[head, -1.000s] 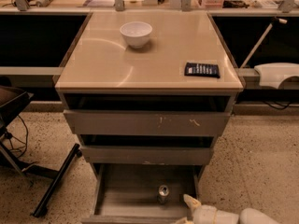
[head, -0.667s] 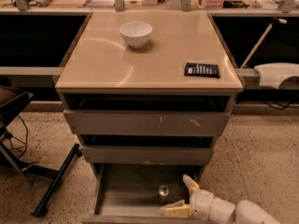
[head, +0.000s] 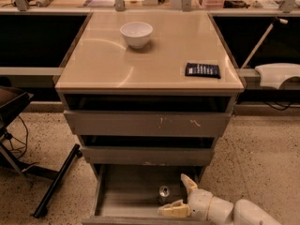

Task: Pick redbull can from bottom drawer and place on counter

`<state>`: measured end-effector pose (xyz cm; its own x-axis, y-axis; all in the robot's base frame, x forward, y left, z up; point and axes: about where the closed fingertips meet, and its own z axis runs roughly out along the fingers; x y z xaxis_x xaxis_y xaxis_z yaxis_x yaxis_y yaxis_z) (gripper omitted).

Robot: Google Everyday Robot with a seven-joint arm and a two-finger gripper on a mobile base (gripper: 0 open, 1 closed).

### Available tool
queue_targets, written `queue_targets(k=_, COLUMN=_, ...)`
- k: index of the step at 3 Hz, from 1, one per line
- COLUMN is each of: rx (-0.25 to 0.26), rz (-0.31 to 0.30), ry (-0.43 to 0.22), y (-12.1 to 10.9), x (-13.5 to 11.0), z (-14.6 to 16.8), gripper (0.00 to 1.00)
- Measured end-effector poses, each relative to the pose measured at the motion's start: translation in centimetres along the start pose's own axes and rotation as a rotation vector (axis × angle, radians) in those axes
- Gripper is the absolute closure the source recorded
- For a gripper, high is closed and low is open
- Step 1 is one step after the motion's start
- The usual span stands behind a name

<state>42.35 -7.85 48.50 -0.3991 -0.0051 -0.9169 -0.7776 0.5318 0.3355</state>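
Claw: the cream two-finger gripper [head: 172, 195] sits low inside the open drawer at its right side, fingers spread wide, gripping nothing.
Can: the small slim silvery-grey redbull can [head: 163, 193] stands upright on the drawer floor, at the mouth of the spread fingers; contact cannot be told.
Drawer: the grey box-shaped bottom drawer [head: 124, 193] is pulled out.
Counter: the glossy tan counter [head: 154, 62] bears a white bowl [head: 136, 33] and a dark flat packet [head: 202, 70].

White rounded arm segments [head: 220, 210], gripper [head: 172, 194] low at right, 2 cream-yellow fingers [head: 174, 210]
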Motion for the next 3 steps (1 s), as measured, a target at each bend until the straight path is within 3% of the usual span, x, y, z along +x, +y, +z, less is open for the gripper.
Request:
queue_targets(k=1, rx=0.063, rz=-0.017, ry=0.025, y=-0.9, x=1.4, z=0.8, gripper=0.0)
queue_targets(k=2, rx=0.118, rz=-0.153, ry=0.02, y=-0.8, x=3.6, z=5.1, gripper=0.0)
queue_targets(k=3, rx=0.172, rz=-0.158, ry=0.03, y=-1.8, x=5.6, z=5.9, gripper=0.0)
